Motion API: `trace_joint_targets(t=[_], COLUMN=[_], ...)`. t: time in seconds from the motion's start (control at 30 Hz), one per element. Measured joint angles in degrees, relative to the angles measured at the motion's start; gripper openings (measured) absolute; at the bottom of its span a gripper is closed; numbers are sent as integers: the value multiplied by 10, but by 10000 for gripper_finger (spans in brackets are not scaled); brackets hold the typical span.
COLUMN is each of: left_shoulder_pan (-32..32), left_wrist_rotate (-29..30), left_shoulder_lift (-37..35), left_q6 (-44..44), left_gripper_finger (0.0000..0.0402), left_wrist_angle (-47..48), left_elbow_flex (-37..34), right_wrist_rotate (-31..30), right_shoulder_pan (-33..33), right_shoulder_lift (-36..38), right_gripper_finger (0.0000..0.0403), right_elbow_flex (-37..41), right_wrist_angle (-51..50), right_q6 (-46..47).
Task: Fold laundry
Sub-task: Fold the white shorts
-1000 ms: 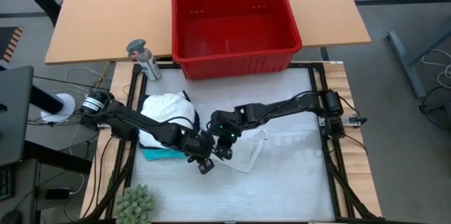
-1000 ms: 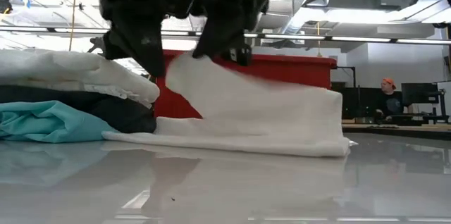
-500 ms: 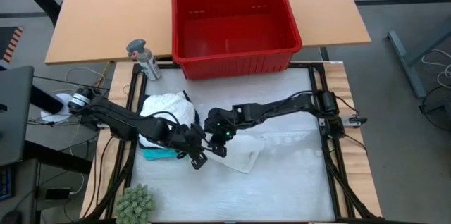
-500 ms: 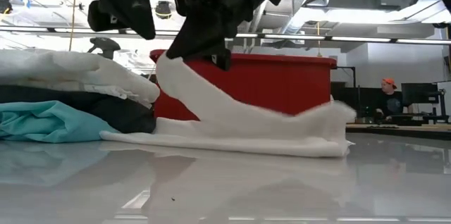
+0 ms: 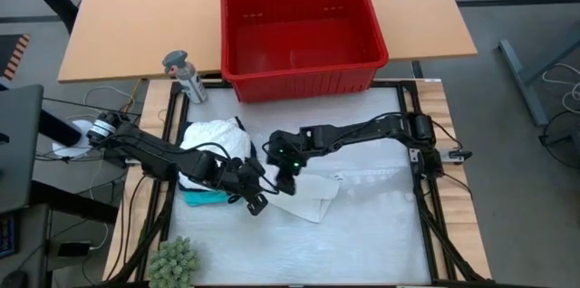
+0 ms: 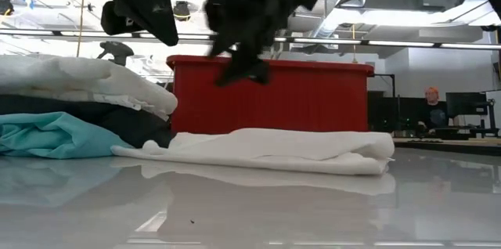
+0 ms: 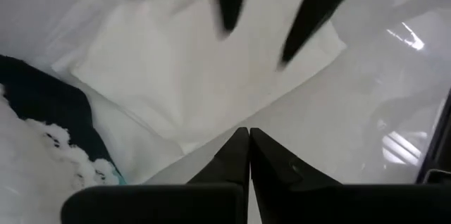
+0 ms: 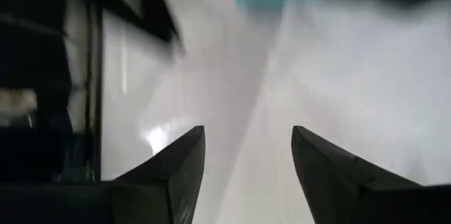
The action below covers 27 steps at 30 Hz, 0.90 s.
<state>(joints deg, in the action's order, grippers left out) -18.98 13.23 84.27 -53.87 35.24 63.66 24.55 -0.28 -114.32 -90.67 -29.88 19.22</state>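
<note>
The white-topped table [image 5: 362, 234] carries the work; behind it, on a wooden table [image 5: 127, 16], stands the red basket [image 5: 304, 34], at the far side of the scene. Left of the basket stands a small grey bottle-like object [image 5: 184, 75], and at the near left corner sits a green fuzzy plant [image 5: 174, 263]

On the left of the table lies a stack of laundry [image 5: 213, 157]: a white garment [image 6: 86, 81] on top, a black garment [image 6: 125, 120] under it, and a teal garment [image 6: 55, 135] at the bottom, its edge showing toward the near side. Just right of the stack, touching its foot in the low view, the folded white cloth [image 6: 274, 149] lies flat on the table, near the middle; neither arm holds it

The left arm reaches in from the left across the stack, and the left gripper [image 5: 256, 201] hovers at the near left edge of the folded cloth. Its fingers [image 7: 236, 157] are pressed together, with nothing between them. The right arm stretches in from the right side, and the right gripper [image 5: 286, 163] hangs above the far left part of the folded cloth, clear of it in the low view. Its fingers [image 8: 176, 168] stand well apart and empty

In the room beyond, at the far right, a person [image 6: 430, 108] sits by screens
</note>
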Motion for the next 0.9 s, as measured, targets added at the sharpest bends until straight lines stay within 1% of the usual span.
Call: trace_joint_targets(t=[0.07, 0.13, 0.2, 0.27, 0.33, 0.4, 0.47, 0.53, 0.67, 0.9], left_shoulder_pan=[-3, -10, -16, -17, -15, -12, -11, -11, -9, -8], left_wrist_rotate=[16, 40, 52, 40, 18, 15, 25, 35, 45, 40], left_shoulder_lift=[0, 1, 5, 12, 13, 13, 14, 14, 14, 14], left_q6=[0, 8, 28, 41, 43, 36, 26, 26, 37, 53], left_gripper_finger=[0, 0, 0, 0, 0, 0, 0, 0, 0, 0], left_wrist_angle=[0, 0, -11, -40, -83, -134, -146, -160, -165, -168], left_elbow_flex=[0, 0, -6, -23, -48, -71, -89, -95, -97, -97], right_wrist_rotate=[-10, -57, -109, -145, -182, -222, -262, -287, -303, -302], right_shoulder_pan=[7, 23, 50, 86, 123, 157, 184, 199, 200, 184], right_shoulder_lift=[18, 30, 37, 37, 39, 42, 42, 42, 43, 42], right_gripper_finger=[237, 233, 229, 226, 226, 225, 225, 225, 225, 225], right_elbow_flex=[0, -1, -1, 0, 0, 5, 21, 43, 86, 134], right_wrist_angle=[-89, -196, -282, -331, -360, -367, -361, -340, -281, -261], right_q6=[-31, -69, -94, -105, -107, -103, -85, -67, -34, -7])
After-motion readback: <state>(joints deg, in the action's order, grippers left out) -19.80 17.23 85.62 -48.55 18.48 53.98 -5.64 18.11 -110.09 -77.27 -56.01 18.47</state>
